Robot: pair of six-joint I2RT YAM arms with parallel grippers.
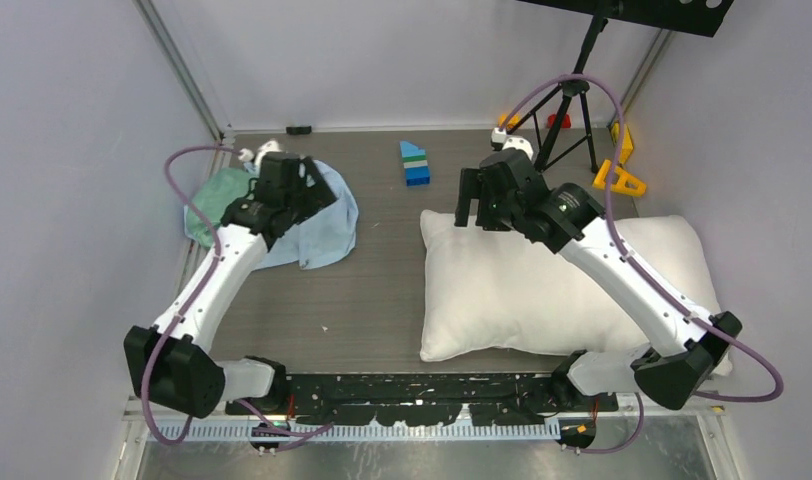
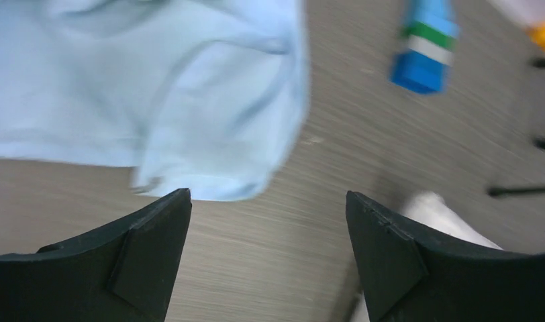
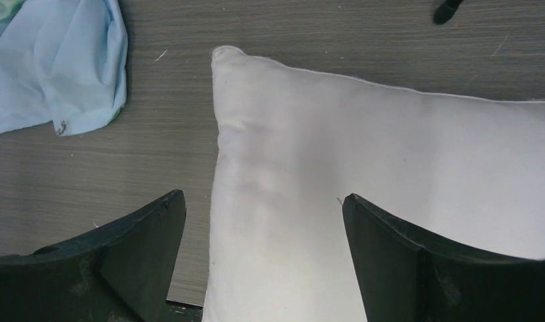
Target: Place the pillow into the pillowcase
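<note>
The white pillow (image 1: 522, 290) lies flat on the right half of the table; it also shows in the right wrist view (image 3: 390, 147). The light-blue pillowcase (image 1: 327, 225) lies crumpled at the back left, with its mint-green face (image 1: 214, 195) showing at its left. My left gripper (image 1: 317, 190) hovers over the pillowcase, open and empty; in the left wrist view (image 2: 268, 201) the cloth's edge (image 2: 156, 87) lies just ahead of the fingertips. My right gripper (image 1: 474, 212) is open and empty above the pillow's far left corner, its jaws (image 3: 263, 201) straddling the pillow's left edge.
A blue-green stack of toy blocks (image 1: 415, 163) stands at the back middle, also in the left wrist view (image 2: 424, 47). A black tripod (image 1: 572, 110), yellow pieces (image 1: 622, 178) and a red piece (image 1: 558, 121) sit at the back right. Walls close in on both sides.
</note>
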